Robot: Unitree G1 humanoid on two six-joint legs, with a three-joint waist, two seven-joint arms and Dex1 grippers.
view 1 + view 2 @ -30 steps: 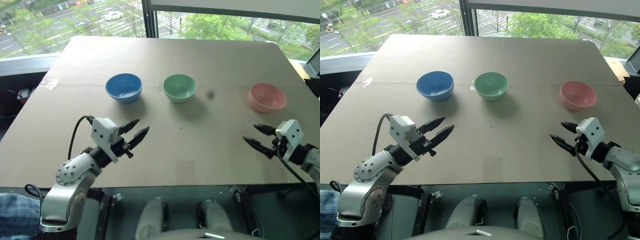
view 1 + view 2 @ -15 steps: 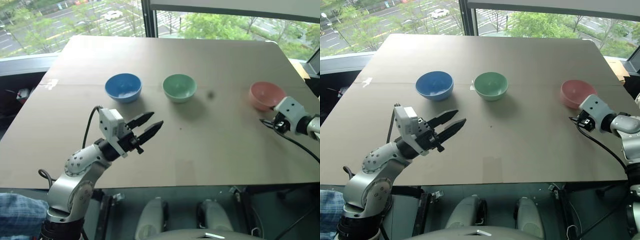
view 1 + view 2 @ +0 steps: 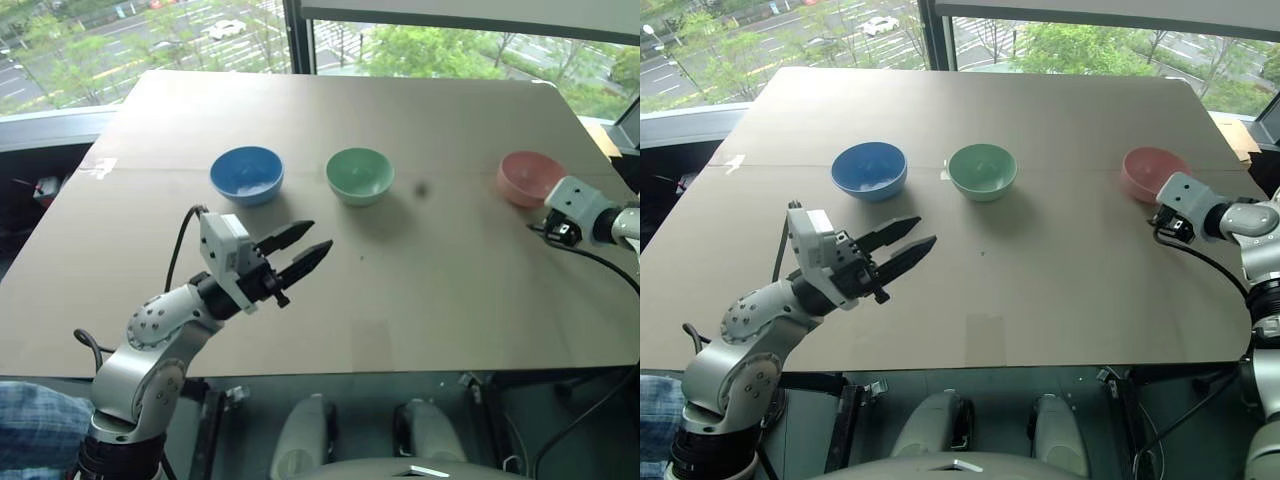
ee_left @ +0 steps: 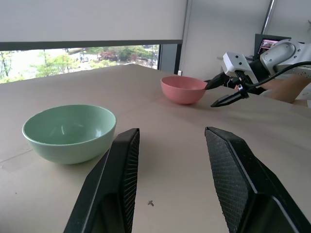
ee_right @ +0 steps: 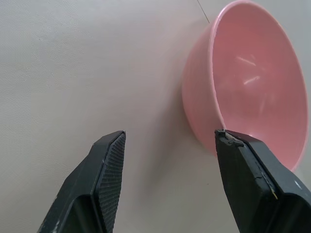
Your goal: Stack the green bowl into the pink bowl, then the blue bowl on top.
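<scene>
Our right tool [image 5: 167, 182] hangs spread apart at the pink bowl's [image 5: 252, 92] near wall, one finger [image 5: 252, 177] against its rim. Our left tool [image 3: 300, 252] hovers apart over the surface [image 3: 400, 300], short of the green bowl [image 3: 360, 174] and blue bowl [image 3: 247, 173].

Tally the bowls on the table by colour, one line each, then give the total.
Blue bowl: 1
Green bowl: 1
Pink bowl: 1
Total: 3 bowls, all standing apart on the table.
</scene>
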